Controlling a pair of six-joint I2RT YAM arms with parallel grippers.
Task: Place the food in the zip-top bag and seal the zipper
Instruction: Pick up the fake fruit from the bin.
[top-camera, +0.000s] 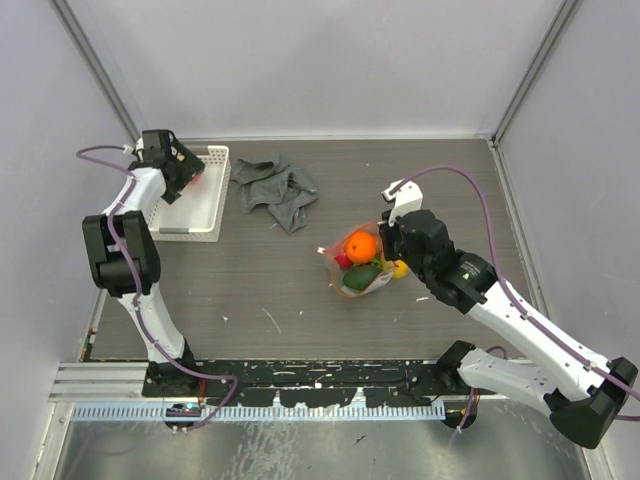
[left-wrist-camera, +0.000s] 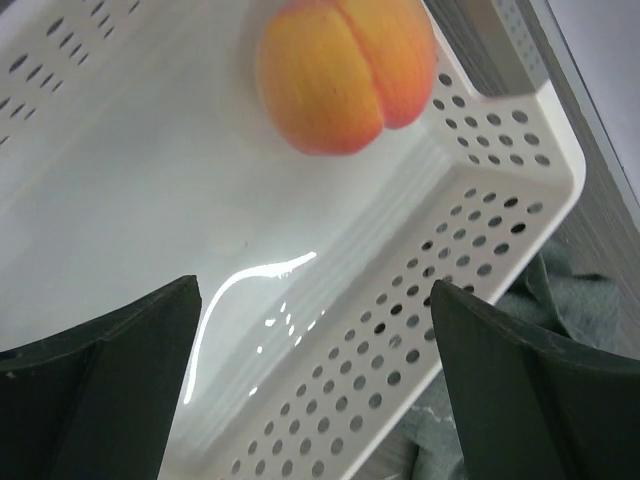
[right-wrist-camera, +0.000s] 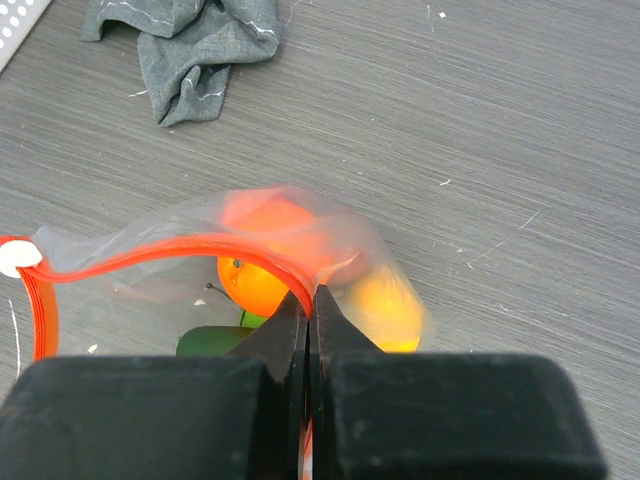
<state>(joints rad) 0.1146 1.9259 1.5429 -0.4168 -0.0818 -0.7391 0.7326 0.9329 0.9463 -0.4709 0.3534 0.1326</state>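
Note:
The clear zip-top bag (top-camera: 362, 262) lies mid-table with an orange fruit (top-camera: 361, 245), a green one (top-camera: 362, 277) and a yellow one (top-camera: 400, 268) in it. My right gripper (right-wrist-camera: 311, 300) is shut on the bag's red-orange zipper strip (right-wrist-camera: 150, 252), holding the mouth open and up; the orange fruit (right-wrist-camera: 252, 285), a yellow one (right-wrist-camera: 385, 305) and a dark green one (right-wrist-camera: 212, 341) show through the plastic. My left gripper (left-wrist-camera: 315, 330) is open over the white basket (left-wrist-camera: 440, 270), above a peach-coloured fruit (left-wrist-camera: 345, 70) lying in it.
The white lattice basket (top-camera: 195, 190) stands at the back left. A crumpled grey cloth (top-camera: 275, 188) lies beside it, and also shows in the right wrist view (right-wrist-camera: 185, 40). Grey walls close in the table on three sides.

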